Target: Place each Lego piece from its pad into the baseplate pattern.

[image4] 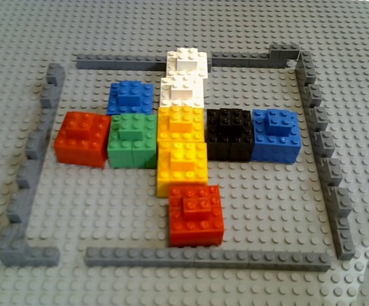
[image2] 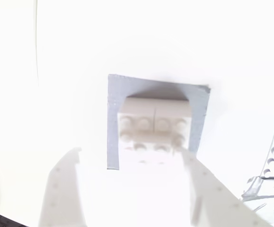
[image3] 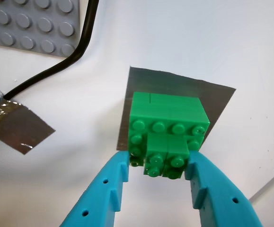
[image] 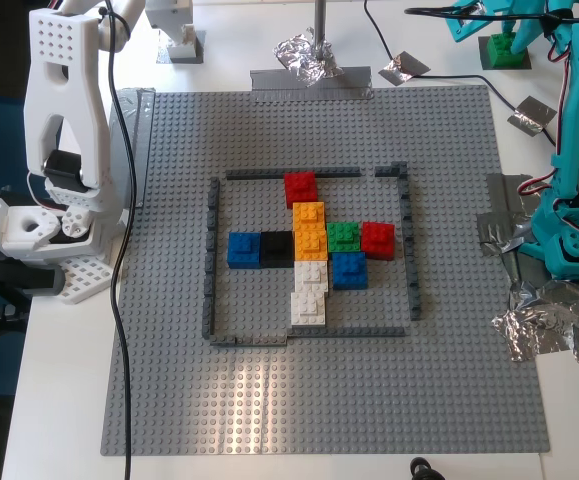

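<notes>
Noting status for you: neither piece is placed yet; both pick-ups are pending.

My first gripper [image3: 158, 161] is hanging over the green Lego piece [image3: 167, 118], which is sitting on its dark grey pad [image3: 217, 94], off the baseplate [image: 319, 400] at the far right of the exterior view. The teal fingers [image3: 108, 184] are standing apart, one on each side of the piece's raised top block. One looks very close to it, the other shows a gap. I am judging this as not yet a grip.

My second gripper [image2: 131, 152] is doing the same over the white Lego piece [image2: 155, 120] on the other pad [image2: 113, 118]. That view is badly overexposed. You are seeing pale fingers [image2: 66, 184] spread wider than the piece, with no contact that I can make out. This is the white arm, at the left of the exterior view.

The pattern [image: 309, 250] is sitting mid-plate inside the thin dark frame [image: 209, 250]. Red, orange, blue, black, green and white bricks are already clustered there. I cannot tell from these views which open spots are meant for the two pieces.

Remaining, as I am judging it: closing on each piece, lifting it off its pad, carrying it over the frame, and pressing it onto the studs. That makes the task barely begun.
</notes>
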